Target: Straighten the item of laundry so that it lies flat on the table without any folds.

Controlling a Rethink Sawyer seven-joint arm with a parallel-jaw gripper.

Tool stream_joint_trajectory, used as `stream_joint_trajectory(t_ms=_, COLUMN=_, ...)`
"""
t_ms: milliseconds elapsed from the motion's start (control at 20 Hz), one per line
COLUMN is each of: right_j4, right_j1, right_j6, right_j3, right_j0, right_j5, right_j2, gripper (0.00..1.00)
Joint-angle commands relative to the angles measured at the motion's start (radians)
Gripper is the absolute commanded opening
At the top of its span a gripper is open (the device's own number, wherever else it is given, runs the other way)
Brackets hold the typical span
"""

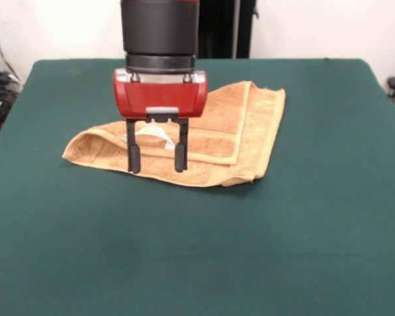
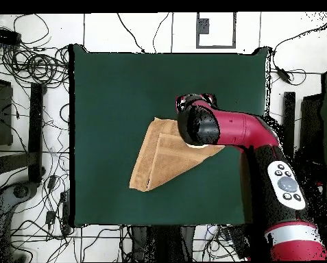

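A: Towel status? 
B: Orange-tan terry-cloth towel (image 1: 217, 131) lies folded over itself on the dark green felt tabletop (image 1: 303, 237), roughly central; small white label (image 1: 153, 133) showing.

A: Tool? 
B: Red and black tool (image 1: 157, 156) hovers well above the table by the towel's near edge, two black fingers (image 1: 133, 155) spread apart, pinching nothing.

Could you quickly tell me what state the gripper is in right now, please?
Gripper: open, holding nothing, fingers well above the table.
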Motion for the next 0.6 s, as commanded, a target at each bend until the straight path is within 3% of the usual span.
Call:
stream_joint_trajectory(t_ms=50, right_j4=0.054, right_j1=0.093, right_j6=0.036, right_j3=0.028, right_j0=-0.014, right_j5=0.122, right_j2=0.124, gripper=1.0)
stream_joint_trajectory(t_ms=100, right_j4=0.09, right_j1=0.125, right_j6=0.005, right_j3=0.011, right_j0=-0.035, right_j5=0.203, right_j2=0.155, gripper=1.0)
stream_joint_trajectory(t_ms=300, right_j4=0.138, right_j1=0.188, right_j6=-0.06, right_j3=-0.034, right_j0=-0.07, right_j5=0.326, right_j2=0.21, gripper=1.0)
stream_joint_trajectory(t_ms=600, right_j4=0.157, right_j1=0.253, right_j6=-0.079, right_j3=-0.087, right_j0=-0.076, right_j5=0.41, right_j2=0.226, gripper=1.0)
